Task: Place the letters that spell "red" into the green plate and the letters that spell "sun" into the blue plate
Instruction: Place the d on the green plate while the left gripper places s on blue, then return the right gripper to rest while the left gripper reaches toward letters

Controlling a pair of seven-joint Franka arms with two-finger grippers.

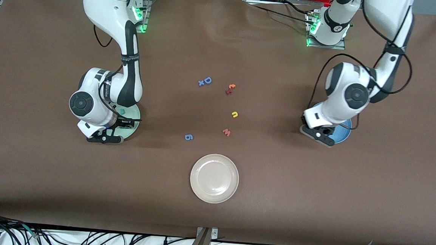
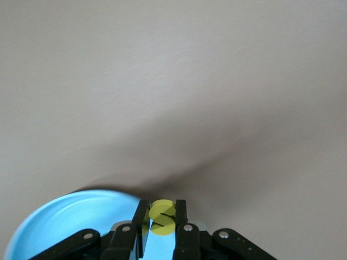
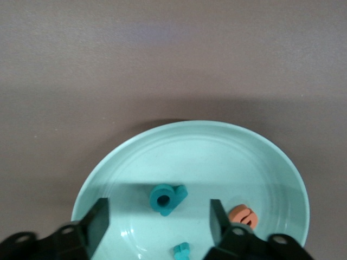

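Left gripper (image 2: 161, 219) is clamped on the yellow "s" (image 2: 161, 215) right over the blue plate (image 2: 70, 219), at the frame's right in the front view. Right gripper (image 3: 157, 219) hangs wide open over the green plate (image 3: 206, 146), which holds the teal "d" (image 3: 167, 199), "r" (image 3: 181, 251) and orange "e" (image 3: 243, 215). Yellow "u" (image 1: 234, 115) lies mid-frame, nearer the left arm.

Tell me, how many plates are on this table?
3. The off-white plate lies nearest the front camera. The green plate sits under the right gripper, the blue plate under the left gripper; the arms largely hide both.
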